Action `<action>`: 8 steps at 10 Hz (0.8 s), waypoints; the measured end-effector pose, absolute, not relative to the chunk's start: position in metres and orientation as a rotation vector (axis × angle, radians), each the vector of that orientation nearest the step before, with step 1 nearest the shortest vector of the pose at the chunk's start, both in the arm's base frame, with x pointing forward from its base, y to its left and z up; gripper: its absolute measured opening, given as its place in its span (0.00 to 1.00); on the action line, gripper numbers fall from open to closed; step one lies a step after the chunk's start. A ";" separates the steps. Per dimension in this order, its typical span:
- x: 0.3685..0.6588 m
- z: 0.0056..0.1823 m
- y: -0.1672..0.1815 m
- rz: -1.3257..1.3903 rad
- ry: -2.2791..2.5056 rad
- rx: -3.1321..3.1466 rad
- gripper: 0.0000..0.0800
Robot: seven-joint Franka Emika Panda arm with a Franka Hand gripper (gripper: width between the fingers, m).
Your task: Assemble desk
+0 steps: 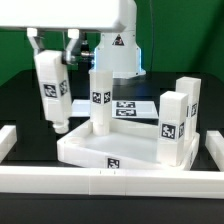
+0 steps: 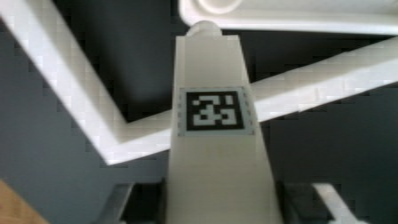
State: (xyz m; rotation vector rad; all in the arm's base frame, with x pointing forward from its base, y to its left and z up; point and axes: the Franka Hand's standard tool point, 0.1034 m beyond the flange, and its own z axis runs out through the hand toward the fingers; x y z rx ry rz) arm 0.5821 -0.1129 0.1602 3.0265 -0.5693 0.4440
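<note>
At the exterior view's left, the gripper (image 1: 50, 50) is closed partway on a white square leg (image 1: 52, 95), holding it by its upper end so that the leg hangs tilted, its lower tip just over the near-left corner of the tabletop (image 1: 85, 150) (whether tip and rim already touch I cannot tell). The wrist view looks straight down that same leg (image 2: 217, 130), with its square tag facing the camera and the dark fingers (image 2: 324, 198) flanking its base; past its rounded far tip a corner of white rim shows. Moving right, a second leg (image 1: 100, 100) stands upright inside the tray-like tabletop, looking already seated. Behind it, flat on the black table, lies the marker board (image 1: 128, 108). Further right, two more legs (image 1: 173, 125) stand close together at the tabletop's right edge, one behind the other. Long white border rails (image 1: 110, 182) frame the near side and both ends. The coming move turns on one relation: the held leg's long axis leans off vertical, and its socket seems to lie to the right of the tip, so I judge the leg must be brought upright before being lowered in.
</note>
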 end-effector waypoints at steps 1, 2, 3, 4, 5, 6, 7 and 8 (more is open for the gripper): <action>0.581 0.158 -0.106 0.446 -0.546 3.029 0.36; 0.584 0.158 -0.104 0.463 -0.520 3.021 0.36; 0.584 0.157 -0.105 0.481 -0.528 3.014 0.36; 0.584 0.156 -0.105 0.477 -0.528 3.015 0.36; 0.583 0.157 -0.104 0.482 -0.527 3.015 0.36; 0.579 0.157 -0.102 0.491 -0.526 3.015 0.36; 0.573 0.157 -0.102 0.493 -0.530 3.018 0.36; 0.569 0.157 -0.103 0.516 -0.539 3.010 0.36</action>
